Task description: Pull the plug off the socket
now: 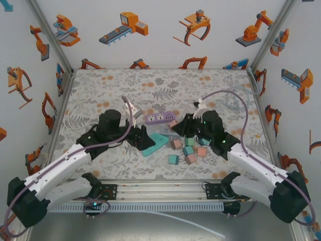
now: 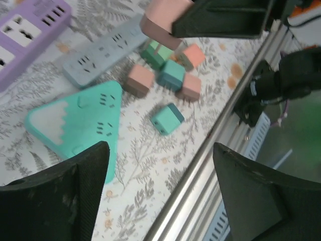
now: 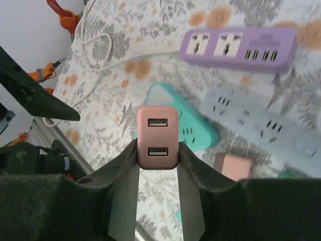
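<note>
Right gripper (image 3: 158,148) clamps the pink plug (image 3: 158,123) clear of the teal socket (image 3: 200,133), left gripper (image 2: 160,181) stands released: extraction appears complete.

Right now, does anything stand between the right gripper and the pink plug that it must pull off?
Nothing visible does. The right gripper is shut directly on the pink USB plug, one finger on each side. The plug appears already clear of the teal power strip behind it.
</note>
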You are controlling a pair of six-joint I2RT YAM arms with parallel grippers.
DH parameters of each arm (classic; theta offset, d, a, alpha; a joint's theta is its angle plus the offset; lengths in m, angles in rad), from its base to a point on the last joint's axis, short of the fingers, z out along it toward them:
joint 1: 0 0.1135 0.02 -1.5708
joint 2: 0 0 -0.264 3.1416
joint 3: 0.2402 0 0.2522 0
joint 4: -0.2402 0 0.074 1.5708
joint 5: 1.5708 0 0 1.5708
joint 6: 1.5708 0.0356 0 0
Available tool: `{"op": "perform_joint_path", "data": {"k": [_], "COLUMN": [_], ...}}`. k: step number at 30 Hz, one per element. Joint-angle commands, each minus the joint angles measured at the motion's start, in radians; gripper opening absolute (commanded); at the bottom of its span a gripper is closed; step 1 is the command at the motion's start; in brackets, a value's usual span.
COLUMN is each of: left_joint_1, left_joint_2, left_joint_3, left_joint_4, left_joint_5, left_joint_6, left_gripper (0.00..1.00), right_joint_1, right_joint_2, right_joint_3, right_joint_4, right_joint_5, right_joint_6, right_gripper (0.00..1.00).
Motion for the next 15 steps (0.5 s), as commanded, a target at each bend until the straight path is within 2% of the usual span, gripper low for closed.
{"op": "perform_joint_path", "data": {"k": [1,4,5,9,15], "left_joint_1": [-0.071,-0.126,-0.144,-0.196,-0.229], "left_joint_2": [-0.064,-0.114,-0.126,-0.153,-0.138], "left_joint_3": [-0.033,-0.052,-0.061,-0.083,-0.075], "left_joint_4": [-0.143,-0.182,-0.188,-0.222,-0.316], "left_joint_5": [-0.125,-0.184,-0.199,-0.259,-0.396], "left_joint_6": [0.024,-0.006,-0.020,-0.042,-0.119], "left_gripper": [0.89,1.00,0.97,0.97,0.97], "right_joint_1": [0.043,0.086,0.103,0.148,0.201], "right_joint_2": [-0.058,-0.064,-0.055,0.015,0.149], "right_joint_3": [-0.050,-0.094,-0.107,-0.121,-0.124], "right_joint_4": [-0.065,-0.068,-0.055,-0.025,0.050], "right_joint_5": [0.054,0.075,0.081,0.089,0.104], "right_joint_6": [0.076,0.093,0.095,0.086,0.066], "right_gripper": [0.00,0.00,0.00,0.00,0.00]}}
